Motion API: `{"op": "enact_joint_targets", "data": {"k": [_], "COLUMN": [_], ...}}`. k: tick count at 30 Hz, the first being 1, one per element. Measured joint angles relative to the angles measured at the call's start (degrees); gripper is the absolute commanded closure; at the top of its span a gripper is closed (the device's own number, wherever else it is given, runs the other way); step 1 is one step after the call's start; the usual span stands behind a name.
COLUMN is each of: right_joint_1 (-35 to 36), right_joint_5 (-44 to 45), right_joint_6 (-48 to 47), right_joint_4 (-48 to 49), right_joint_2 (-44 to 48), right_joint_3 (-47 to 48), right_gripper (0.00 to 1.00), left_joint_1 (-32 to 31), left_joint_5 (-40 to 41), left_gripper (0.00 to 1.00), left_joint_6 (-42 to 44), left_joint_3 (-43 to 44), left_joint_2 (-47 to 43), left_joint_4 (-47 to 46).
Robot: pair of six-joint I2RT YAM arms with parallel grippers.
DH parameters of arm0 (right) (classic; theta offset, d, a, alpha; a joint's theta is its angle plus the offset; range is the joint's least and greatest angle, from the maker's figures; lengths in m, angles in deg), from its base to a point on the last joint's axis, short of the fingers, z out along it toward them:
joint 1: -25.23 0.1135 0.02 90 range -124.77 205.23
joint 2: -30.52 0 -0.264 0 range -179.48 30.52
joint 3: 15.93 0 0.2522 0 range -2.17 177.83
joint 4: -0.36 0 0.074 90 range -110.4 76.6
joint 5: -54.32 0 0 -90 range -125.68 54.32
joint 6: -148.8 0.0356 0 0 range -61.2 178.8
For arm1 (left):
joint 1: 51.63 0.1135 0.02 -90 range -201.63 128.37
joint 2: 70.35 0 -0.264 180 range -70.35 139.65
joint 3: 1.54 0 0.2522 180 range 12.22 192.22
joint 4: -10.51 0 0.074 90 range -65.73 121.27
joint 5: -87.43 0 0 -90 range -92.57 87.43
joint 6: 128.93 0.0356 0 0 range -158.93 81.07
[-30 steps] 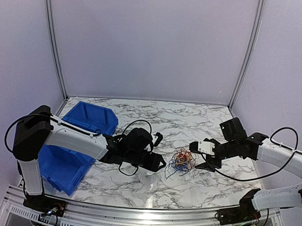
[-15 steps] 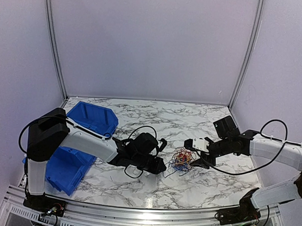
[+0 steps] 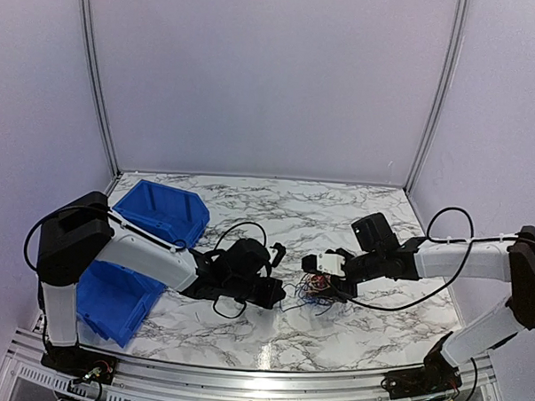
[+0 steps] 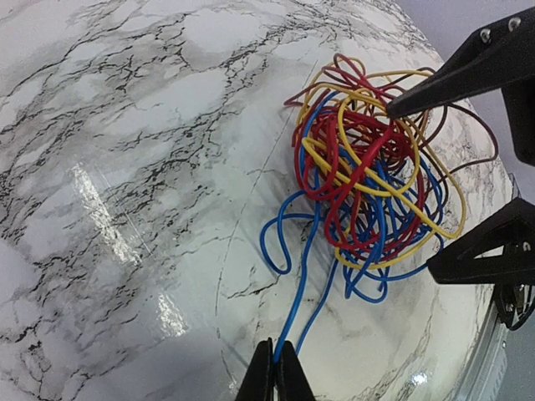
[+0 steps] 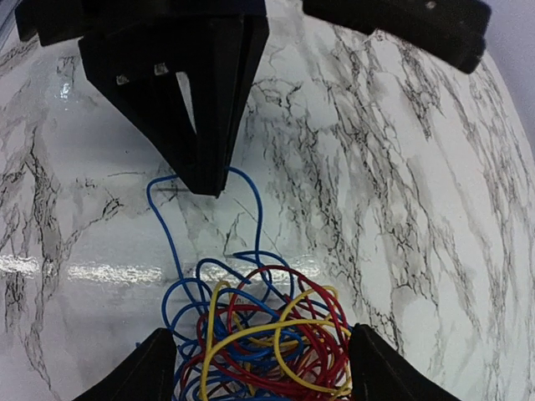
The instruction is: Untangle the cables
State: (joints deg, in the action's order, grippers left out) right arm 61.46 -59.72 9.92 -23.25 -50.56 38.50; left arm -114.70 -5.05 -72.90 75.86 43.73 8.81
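The cables [image 3: 316, 288] are a fist-sized tangle of blue, red and yellow wires on the marble table; they also show in the left wrist view [image 4: 368, 184] and the right wrist view [image 5: 267, 342]. My left gripper [image 4: 275, 378] is shut on a blue cable [image 4: 305, 288] that runs out of the tangle; in the top view it [image 3: 278, 294] sits just left of the tangle. My right gripper [image 5: 263, 368] is open, its fingers [image 5: 138, 376] standing either side of the tangle; in the top view it [image 3: 328, 279] is over the tangle's right part.
Two blue bins [image 3: 160, 211] [image 3: 108, 298] stand at the table's left. The table's front edge [image 3: 270, 356] runs along the bottom. White walls and metal posts [image 3: 97, 78] close the back.
My right gripper has moved left onto the tangle, now straddling it. My left gripper has closed in on the tangle's left side and holds a blue cable. The tangle shifted slightly left.
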Motion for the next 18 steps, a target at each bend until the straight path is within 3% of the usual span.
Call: {"op": "enact_joint_targets", "data": {"k": [4, 11, 18], "right_joint_1": [0.96, 1.18, 1.27], "right_joint_5": [0.83, 2.16, 2.93], "right_joint_6": [-0.66, -1.01, -1.09], "right_joint_4": [3.02, 5.57, 6.14], "right_joint_2": [-3.28, -6.08, -9.51], "right_joint_3": [-1.2, -1.66, -1.25], "right_gripper": [0.34, 0.6, 0.73], "left_joint_1": [0.0, 0.0, 0.0], "left_joint_5": [0.81, 3.82, 7.06], "left_gripper": [1.0, 1.0, 1.0], "left_joint_6": [-0.87, -1.6, -1.6], "left_joint_3": [-1.4, -4.5, -8.13], "left_joint_2": [-0.81, -4.87, -11.69], "left_joint_4": [-1.18, -1.86, -2.69]}}
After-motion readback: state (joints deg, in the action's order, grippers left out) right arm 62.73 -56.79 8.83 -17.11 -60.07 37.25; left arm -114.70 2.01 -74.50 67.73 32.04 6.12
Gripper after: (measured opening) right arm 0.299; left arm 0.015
